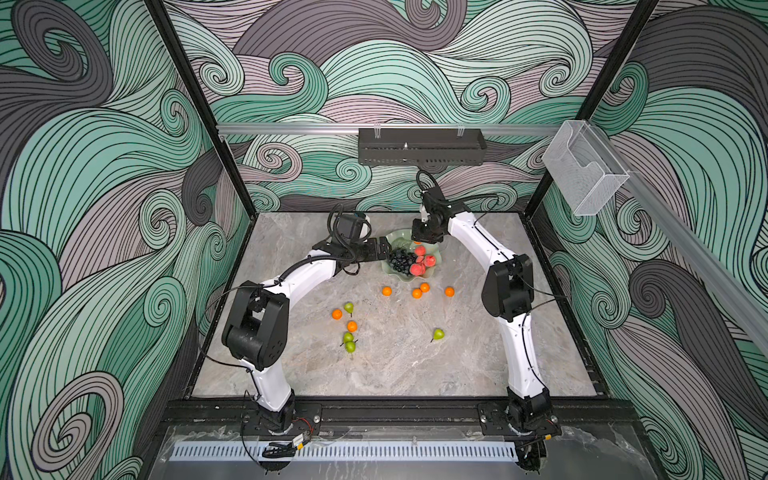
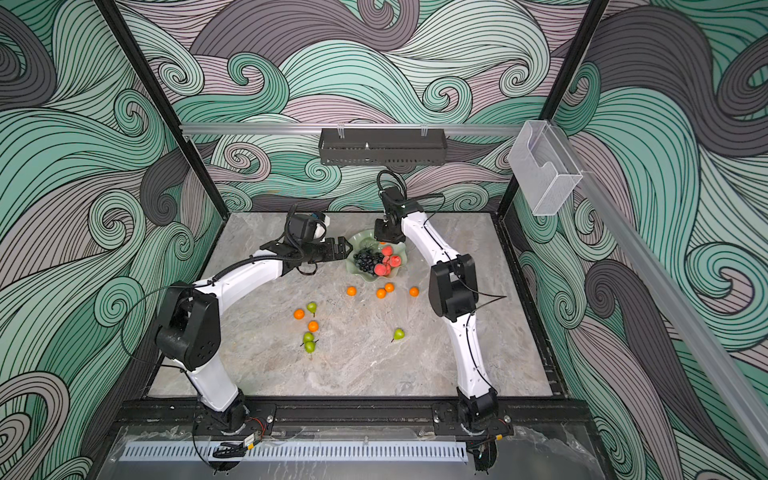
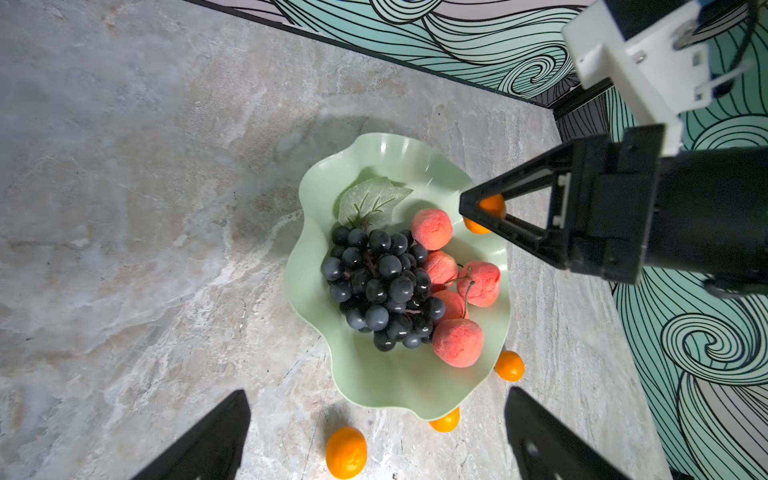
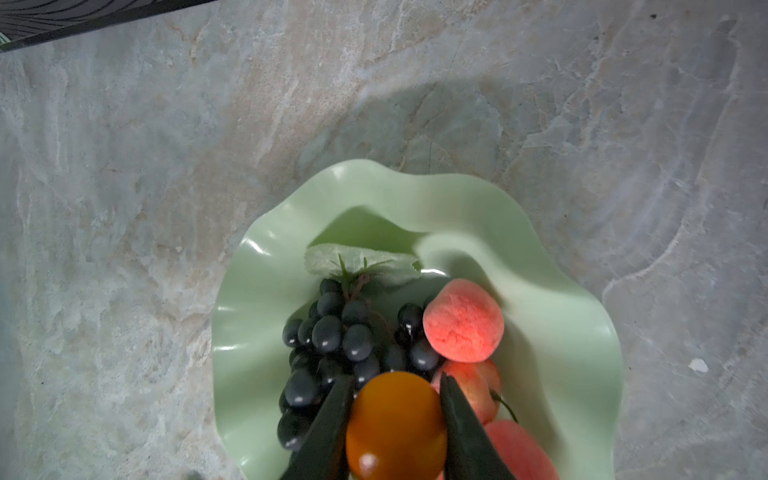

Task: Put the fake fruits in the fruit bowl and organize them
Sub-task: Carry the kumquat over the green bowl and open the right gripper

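Observation:
The mint-green fruit bowl (image 1: 398,241) (image 3: 386,386) stands at the back middle of the table. In it lie the dark grape bunch (image 1: 400,260) (image 4: 332,336) and several pinkish peaches (image 1: 424,262) (image 3: 457,343). Above the bowl's inside hangs my right gripper (image 1: 422,239) (image 4: 397,415), shut on an orange (image 4: 395,428) (image 3: 492,205). My left gripper (image 1: 384,249) (image 3: 378,397) is open and empty at the bowl's left rim. Several oranges (image 1: 417,293) lie on the table just in front of the bowl. Two more oranges (image 1: 337,314) and several green pears (image 1: 348,337) lie nearer the front.
A single pear (image 1: 438,333) lies front right of the middle. A black wire basket (image 1: 422,151) hangs on the back rail and a white mesh basket (image 1: 584,170) on the right rail. Patterned walls close the table on three sides.

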Tool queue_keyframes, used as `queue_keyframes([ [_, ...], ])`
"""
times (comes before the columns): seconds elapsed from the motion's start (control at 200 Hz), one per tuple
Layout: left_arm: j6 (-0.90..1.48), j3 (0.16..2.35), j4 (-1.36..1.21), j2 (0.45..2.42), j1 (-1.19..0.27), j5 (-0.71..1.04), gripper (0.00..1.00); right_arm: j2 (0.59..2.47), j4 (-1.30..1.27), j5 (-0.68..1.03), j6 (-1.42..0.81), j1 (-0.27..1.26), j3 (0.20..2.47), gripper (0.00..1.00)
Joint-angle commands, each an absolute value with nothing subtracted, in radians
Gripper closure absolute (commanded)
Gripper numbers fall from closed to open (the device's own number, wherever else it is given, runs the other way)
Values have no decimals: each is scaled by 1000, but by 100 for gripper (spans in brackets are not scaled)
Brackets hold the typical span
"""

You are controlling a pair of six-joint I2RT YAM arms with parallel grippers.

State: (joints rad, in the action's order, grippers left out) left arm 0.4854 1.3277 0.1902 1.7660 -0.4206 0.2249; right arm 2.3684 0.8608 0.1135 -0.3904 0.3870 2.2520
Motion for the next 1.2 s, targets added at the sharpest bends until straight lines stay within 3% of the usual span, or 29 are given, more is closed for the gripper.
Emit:
queue_keyframes([
  [0.0, 498, 1373, 162, 1793, -410, 280, 2, 2418, 883, 116, -406, 383, 2327, 68],
  [0.645, 505, 1405, 152, 1861, -397, 313, 2, 2623, 903, 133, -411, 378, 2522, 66],
  [1.196, 509, 1404, 157, 1859, -391, 325, 2, 2620, 910, 162, -416, 370, 2561, 57],
])
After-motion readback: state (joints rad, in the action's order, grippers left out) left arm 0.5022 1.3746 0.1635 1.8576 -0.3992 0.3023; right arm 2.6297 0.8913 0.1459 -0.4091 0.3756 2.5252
